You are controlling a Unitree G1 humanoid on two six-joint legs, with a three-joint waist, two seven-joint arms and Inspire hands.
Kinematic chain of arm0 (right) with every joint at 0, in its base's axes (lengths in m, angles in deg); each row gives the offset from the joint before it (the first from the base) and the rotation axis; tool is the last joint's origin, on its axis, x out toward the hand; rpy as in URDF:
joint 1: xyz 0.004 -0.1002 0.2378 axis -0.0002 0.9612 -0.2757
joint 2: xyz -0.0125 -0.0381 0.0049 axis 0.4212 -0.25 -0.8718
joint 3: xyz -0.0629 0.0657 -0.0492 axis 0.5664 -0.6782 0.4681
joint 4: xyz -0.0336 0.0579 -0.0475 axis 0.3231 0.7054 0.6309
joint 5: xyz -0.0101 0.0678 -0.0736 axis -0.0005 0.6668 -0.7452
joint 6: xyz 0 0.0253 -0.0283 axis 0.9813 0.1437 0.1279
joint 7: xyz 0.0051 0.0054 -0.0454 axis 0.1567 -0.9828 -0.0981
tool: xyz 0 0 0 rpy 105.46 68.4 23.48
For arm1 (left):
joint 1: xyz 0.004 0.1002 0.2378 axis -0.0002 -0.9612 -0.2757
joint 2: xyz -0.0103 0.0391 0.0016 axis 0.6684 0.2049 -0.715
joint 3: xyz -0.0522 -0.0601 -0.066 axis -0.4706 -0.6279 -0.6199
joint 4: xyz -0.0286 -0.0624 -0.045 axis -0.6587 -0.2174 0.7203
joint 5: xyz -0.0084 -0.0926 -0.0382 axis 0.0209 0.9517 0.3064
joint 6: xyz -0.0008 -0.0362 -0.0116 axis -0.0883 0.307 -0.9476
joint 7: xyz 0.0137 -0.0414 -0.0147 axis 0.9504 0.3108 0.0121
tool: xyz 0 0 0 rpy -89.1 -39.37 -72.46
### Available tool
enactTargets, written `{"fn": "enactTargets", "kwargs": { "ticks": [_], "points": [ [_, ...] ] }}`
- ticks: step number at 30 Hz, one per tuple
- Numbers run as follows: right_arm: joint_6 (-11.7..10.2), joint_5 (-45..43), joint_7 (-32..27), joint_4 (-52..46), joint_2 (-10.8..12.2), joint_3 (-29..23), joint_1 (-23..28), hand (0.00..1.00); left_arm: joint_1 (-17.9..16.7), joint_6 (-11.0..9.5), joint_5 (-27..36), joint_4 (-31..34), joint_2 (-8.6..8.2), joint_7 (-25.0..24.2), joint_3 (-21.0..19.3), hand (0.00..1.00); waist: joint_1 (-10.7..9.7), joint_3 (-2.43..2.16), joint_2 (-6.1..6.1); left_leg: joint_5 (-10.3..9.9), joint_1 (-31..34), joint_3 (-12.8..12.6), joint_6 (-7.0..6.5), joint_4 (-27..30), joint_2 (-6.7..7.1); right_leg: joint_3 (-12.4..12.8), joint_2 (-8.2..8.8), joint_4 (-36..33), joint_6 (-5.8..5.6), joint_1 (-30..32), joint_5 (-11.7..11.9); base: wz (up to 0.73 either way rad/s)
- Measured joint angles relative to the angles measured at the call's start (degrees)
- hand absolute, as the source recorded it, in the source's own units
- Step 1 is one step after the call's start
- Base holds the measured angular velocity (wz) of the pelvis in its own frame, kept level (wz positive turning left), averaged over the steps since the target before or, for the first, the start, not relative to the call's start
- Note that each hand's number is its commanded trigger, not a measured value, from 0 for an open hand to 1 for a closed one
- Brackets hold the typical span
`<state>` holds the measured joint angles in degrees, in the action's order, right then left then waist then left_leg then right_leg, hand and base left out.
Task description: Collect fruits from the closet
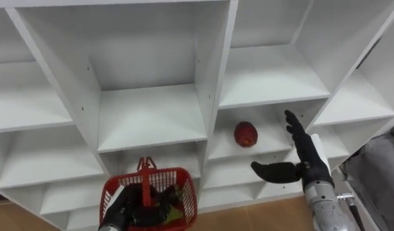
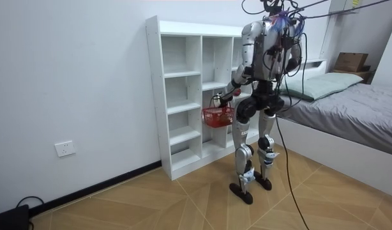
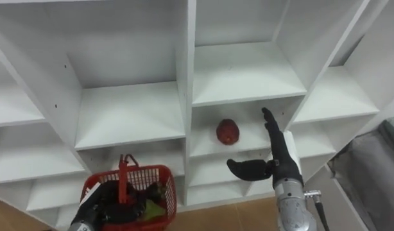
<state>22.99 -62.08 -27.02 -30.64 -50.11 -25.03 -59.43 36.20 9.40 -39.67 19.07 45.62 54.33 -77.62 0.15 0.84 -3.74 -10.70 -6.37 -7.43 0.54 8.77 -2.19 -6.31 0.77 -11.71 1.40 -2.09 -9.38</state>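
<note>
Nothing stands between the right hand [image 1: 305, 162] and the red fruit [image 1: 246, 134] ahead-left. An upright panel [image 1: 333, 70] rises just right of it.

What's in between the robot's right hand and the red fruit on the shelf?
Nothing. In both eye views, just bare white shelf lies between the open right hand and the red fruit; they are apart.

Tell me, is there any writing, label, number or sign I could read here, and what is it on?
No text can be read anywhere.
White shelf unit: plain, no label or number.
Red basket and red fruit: no print to be seen.
Cardboard box at the room view's far right: any print is too small to read.
Wall socket: no legible marking.
</note>
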Motion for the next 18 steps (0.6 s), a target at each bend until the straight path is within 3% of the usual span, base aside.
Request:
{"fn": "enactTargets", "kwargs": {
  "ticks": [9, 12, 18],
  "points": [
    [-0.14, 4.04, 1.77, 1.24, -2.60, -1.28, -0.46, 0.00, -2.34, 0.11, 0.53, 0.52, 1.69, -1.19, -0.45, 1.00, 1.73, -0.18, 0.22, 0.01, 1.79, 1.64, 0.07, 1.21, 0.04, -2.39, 0.48, -0.59, 0.20, 0.08, -0.44, 0.13],
    [-0.14, 5.35, 2.52, 5.13, -3.93, -1.30, -2.41, 0.00, -2.40, 0.10, 0.28, 0.81, 1.85, -2.25, -2.16, 1.00, 2.09, -0.08, -0.08, -0.09, 2.04, 2.39, 0.12, 2.32, 0.16, -3.50, 1.25, -2.10, 0.14, 0.46, -1.67, 0.17],
    [-0.15, 5.25, 2.50, 8.62, -4.23, -1.85, -5.74, 0.00, -2.34, 0.08, 0.01, 3.25, 2.72, -3.55, -3.91, 1.00, 3.34, 0.00, -0.66, -2.09, 6.72, 4.05, 0.73, 7.98, -0.04, -5.16, 1.65, -7.20, 1.04, 4.36, -3.85, 0.11]
  ]
}}
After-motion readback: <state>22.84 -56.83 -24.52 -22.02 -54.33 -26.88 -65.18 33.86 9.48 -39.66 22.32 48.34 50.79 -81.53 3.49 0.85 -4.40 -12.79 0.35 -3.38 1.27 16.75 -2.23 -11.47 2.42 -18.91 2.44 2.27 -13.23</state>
